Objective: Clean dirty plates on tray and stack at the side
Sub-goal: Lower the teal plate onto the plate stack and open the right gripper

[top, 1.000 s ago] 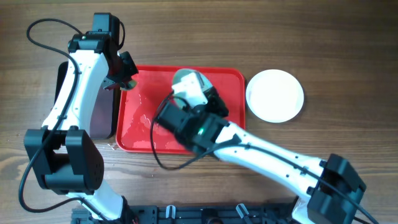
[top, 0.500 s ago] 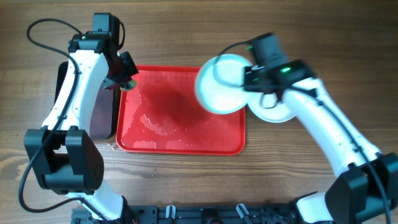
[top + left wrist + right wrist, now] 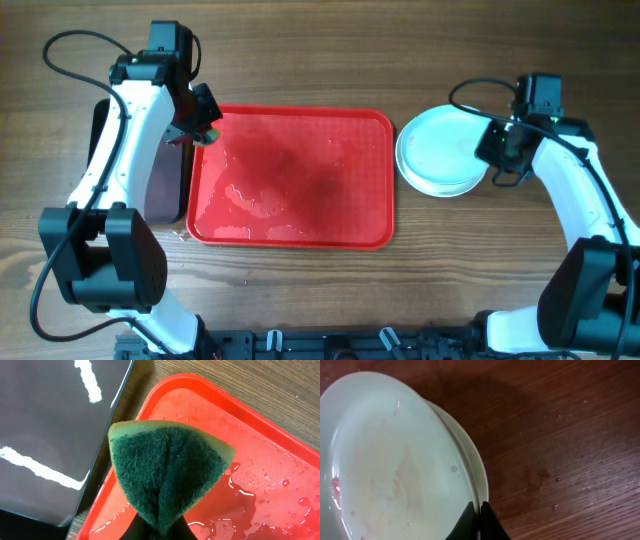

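Plates, overhead: One plate sits on the table, with another over it, at 3 o'clock of the tray, just beside its rim and off it.
Tray, overhead: no plate lies on it; its floor is wet and glossy.
Right end effector, overhead: the right end effector is at the top plate's 3 o'clock edge, on the rim.
Left end effector, overhead: the left end effector hangs over the tray's 10 o'clock corner, next to the black tray at 9 o'clock.
Sponge, left wrist: a folded green sponge is pinched in narrow jaws at 6 o'clock of the view, above the tray's wet corner and apart from it.
Top plate, right wrist: the turquoise top plate is over a white plate whose rim shows at its 3 o'clock. The jaws are narrow and clamped on the turquoise rim at 6 o'clock. It shows faint pink traces and droplets but no dark smear.
Count: two rims are plain; I cannot tell whether a third lies beneath.
Done: the tray is emptied and the plates are at the side.
Left: by my judgement letting go of the top plate. Whether it has fully settled, I cannot tell.
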Available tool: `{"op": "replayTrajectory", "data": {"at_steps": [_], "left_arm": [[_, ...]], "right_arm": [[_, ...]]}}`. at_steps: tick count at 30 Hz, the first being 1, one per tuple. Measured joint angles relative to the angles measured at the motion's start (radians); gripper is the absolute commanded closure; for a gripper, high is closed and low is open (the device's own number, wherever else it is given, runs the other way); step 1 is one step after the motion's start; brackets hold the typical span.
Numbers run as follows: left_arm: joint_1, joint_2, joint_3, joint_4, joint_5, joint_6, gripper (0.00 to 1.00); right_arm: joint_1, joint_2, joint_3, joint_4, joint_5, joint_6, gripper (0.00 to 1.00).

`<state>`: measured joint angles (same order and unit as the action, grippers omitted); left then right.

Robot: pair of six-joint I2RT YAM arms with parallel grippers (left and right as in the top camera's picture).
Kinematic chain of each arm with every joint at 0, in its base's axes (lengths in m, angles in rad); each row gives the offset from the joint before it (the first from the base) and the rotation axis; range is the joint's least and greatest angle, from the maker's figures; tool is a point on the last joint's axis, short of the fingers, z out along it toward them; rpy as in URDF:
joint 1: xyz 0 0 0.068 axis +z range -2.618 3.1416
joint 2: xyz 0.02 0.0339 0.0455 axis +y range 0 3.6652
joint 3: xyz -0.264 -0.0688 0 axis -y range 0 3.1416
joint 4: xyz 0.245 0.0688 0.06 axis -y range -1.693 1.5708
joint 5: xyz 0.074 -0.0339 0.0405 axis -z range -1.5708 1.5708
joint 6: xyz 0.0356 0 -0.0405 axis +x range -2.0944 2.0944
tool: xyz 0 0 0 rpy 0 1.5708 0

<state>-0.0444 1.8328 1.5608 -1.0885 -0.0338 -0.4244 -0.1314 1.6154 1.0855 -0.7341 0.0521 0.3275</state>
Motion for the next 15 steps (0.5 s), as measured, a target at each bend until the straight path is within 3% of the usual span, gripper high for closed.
{"op": "replayTrajectory", "data": {"at_steps": [1, 3, 4, 9, 15], "left_arm": [[0.0, 0.0, 0.0, 0.0, 0.0, 0.0, 0.96], [0.0, 0.0, 0.0, -0.001, 0.0, 0.0, 0.96], [0.0, 0.0, 0.0, -0.002, 0.0, 0.0, 0.96], [0.021, 0.0, 0.0, -0.021, 0.001, 0.0, 0.96], [0.14, 0.0, 0.0, -0.069, 0.002, 0.0, 0.96]], "right_arm": [[0.0, 0.0, -0.008, 0.002, 0.0, 0.0, 0.85], [0.001, 0.0, -0.025, 0.013, -0.001, 0.002, 0.45], [0.0, 0.0, -0.033, 0.016, -0.004, -0.004, 0.32], [0.0, 0.0, -0.037, 0.021, -0.011, -0.011, 0.2], [0.003, -0.004, 0.0, -0.03, -0.166, -0.064, 0.2]]}}
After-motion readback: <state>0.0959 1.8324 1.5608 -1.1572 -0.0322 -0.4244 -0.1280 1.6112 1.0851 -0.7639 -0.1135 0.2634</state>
